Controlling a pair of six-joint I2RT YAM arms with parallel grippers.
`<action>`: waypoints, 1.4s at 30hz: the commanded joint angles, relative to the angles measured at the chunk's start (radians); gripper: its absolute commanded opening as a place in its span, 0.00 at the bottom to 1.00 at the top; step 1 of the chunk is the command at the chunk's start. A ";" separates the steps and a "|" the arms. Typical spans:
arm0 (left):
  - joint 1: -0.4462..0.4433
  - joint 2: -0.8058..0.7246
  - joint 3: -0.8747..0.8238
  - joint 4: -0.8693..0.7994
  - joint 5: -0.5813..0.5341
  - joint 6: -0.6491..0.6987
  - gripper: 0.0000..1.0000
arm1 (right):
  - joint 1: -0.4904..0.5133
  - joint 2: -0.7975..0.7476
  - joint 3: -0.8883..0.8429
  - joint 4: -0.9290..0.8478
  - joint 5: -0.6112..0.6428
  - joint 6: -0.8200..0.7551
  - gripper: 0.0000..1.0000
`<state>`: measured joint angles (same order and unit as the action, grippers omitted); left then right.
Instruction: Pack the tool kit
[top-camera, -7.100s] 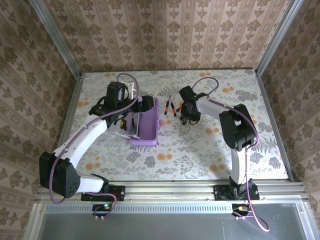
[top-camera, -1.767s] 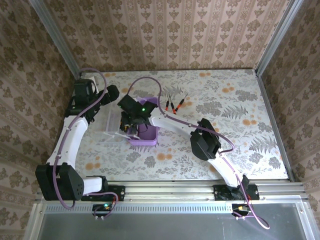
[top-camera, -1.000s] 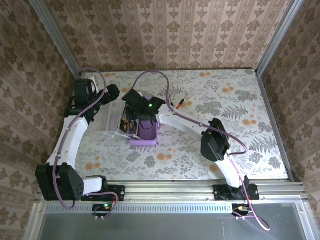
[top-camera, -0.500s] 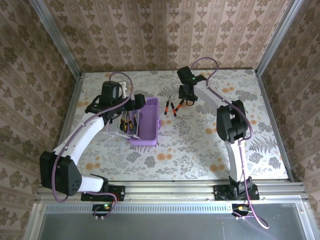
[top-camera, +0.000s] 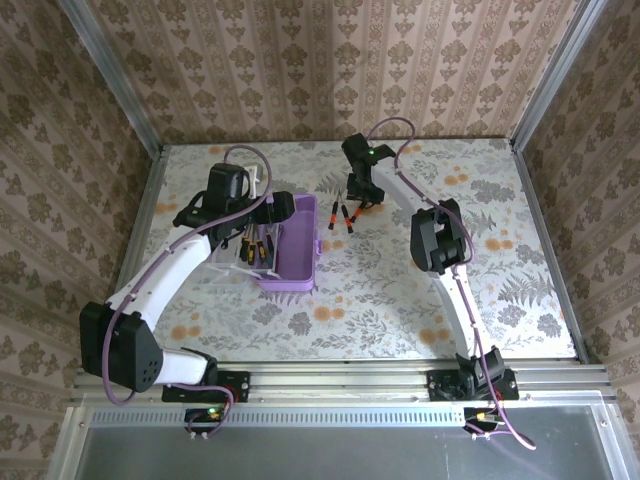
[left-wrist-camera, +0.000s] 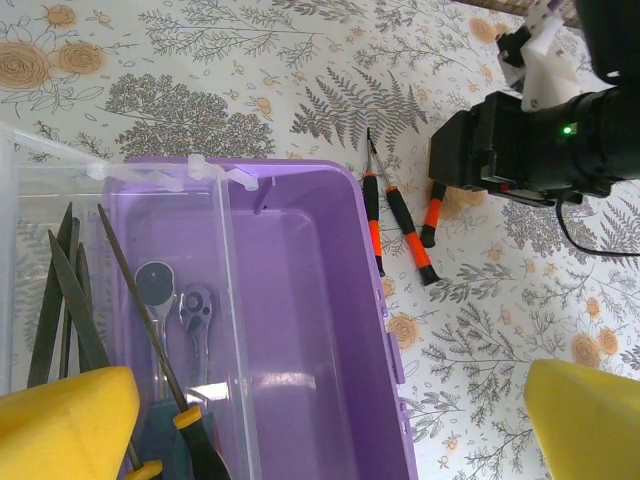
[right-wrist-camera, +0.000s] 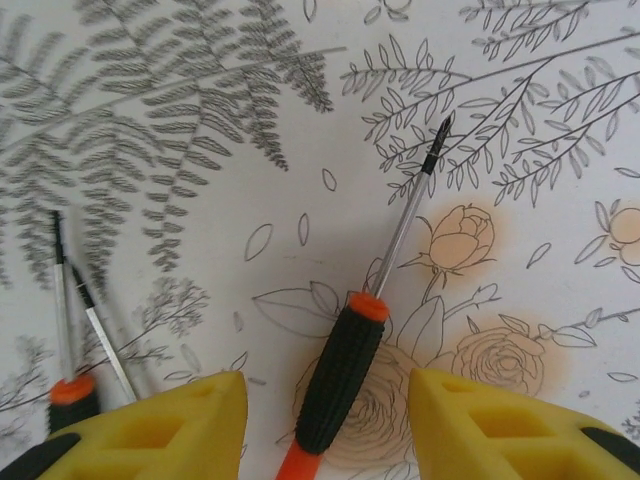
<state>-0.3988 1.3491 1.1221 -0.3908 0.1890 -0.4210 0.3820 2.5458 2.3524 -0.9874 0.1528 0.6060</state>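
The lilac-purple case (top-camera: 296, 248) lies open, its clear lid (top-camera: 232, 252) folded out to the left with several screwdrivers (top-camera: 252, 247) and a ratchet (left-wrist-camera: 196, 308) on it. The case's purple tub (left-wrist-camera: 300, 330) is bare inside. My left gripper (top-camera: 270, 212) hovers open above the case, yellow pads (left-wrist-camera: 62, 425) wide apart. Three black-and-orange screwdrivers (top-camera: 346, 214) lie on the table right of the case. My right gripper (top-camera: 357, 200) stands open over the rightmost one (right-wrist-camera: 340, 375), whose handle lies between the pads (right-wrist-camera: 165, 430) untouched.
The floral tabletop (top-camera: 420, 280) is bounded by metal rails and papered walls. The two other loose screwdrivers (right-wrist-camera: 72, 320) lie just left of my right gripper. Right arm's black wrist (left-wrist-camera: 520, 150) sits close to the case's far right corner.
The right arm swung from above the case back out to the loose screwdrivers and its jaws opened wider. The left arm moved from the table's left edge to above the case.
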 joint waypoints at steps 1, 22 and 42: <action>-0.006 -0.020 0.038 -0.007 -0.001 0.024 1.00 | -0.009 0.047 0.043 -0.103 0.038 0.031 0.46; -0.020 0.021 0.041 0.033 0.148 0.030 1.00 | -0.058 -0.299 -0.355 0.188 -0.025 0.019 0.05; -0.160 0.236 0.045 0.145 0.512 -0.025 0.83 | 0.205 -0.789 -0.874 0.629 -0.207 0.223 0.03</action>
<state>-0.5564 1.5776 1.1553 -0.2680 0.6792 -0.4438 0.5762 1.8004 1.4902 -0.4271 -0.0391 0.7761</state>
